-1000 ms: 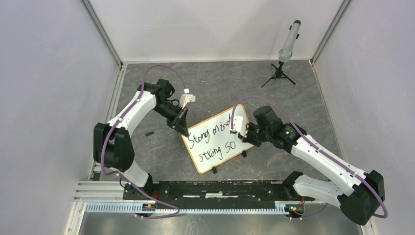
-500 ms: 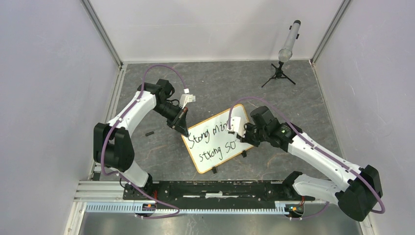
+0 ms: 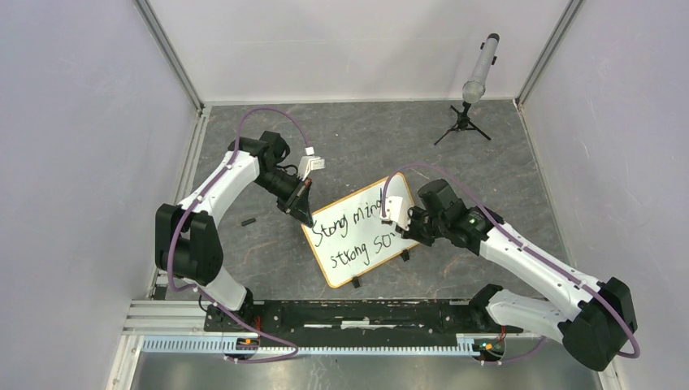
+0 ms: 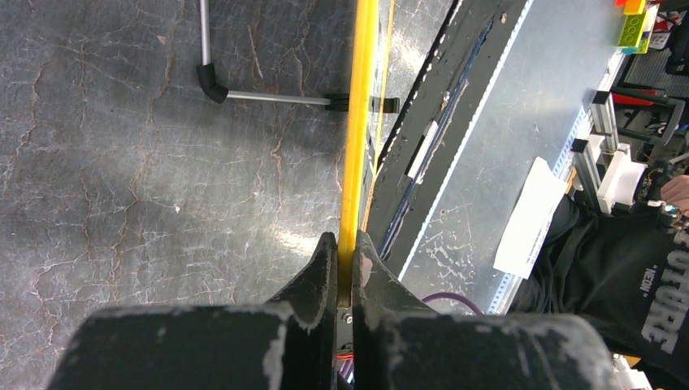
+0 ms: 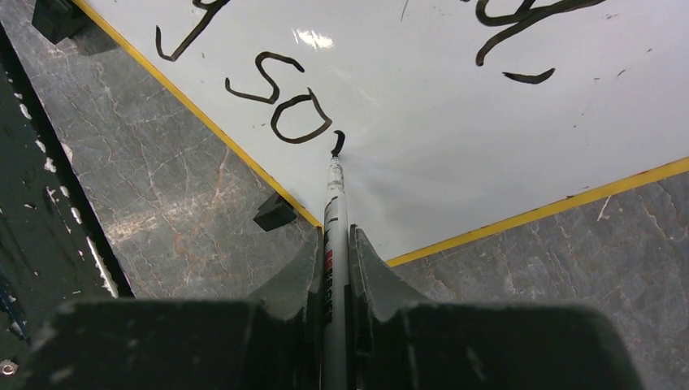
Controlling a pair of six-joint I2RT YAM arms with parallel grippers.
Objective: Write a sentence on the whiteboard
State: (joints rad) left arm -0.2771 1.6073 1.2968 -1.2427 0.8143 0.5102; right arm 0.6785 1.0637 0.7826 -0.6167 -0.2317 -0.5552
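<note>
The whiteboard (image 3: pixel 357 236) lies on the grey floor, tilted, with black writing "Stong mind" and "strong so" on it. My left gripper (image 3: pixel 306 216) is shut on the board's far left corner; in the left wrist view its jaws pinch the yellow frame edge (image 4: pixel 351 162). My right gripper (image 3: pixel 404 227) is shut on a white marker (image 5: pixel 334 236). The marker's black tip (image 5: pixel 336 145) touches the board (image 5: pixel 455 122) just right of the "so", where a short fresh stroke shows.
A microphone on a small black tripod (image 3: pixel 474 89) stands at the back right. A small black piece (image 3: pixel 248 221) lies on the floor left of the board. The black rail (image 3: pixel 357 313) runs along the near edge. The board's two black feet (image 3: pixel 355 282) face the rail.
My right gripper has shifted slightly down and right along the second line with the marker. The left gripper and the board have not moved.
</note>
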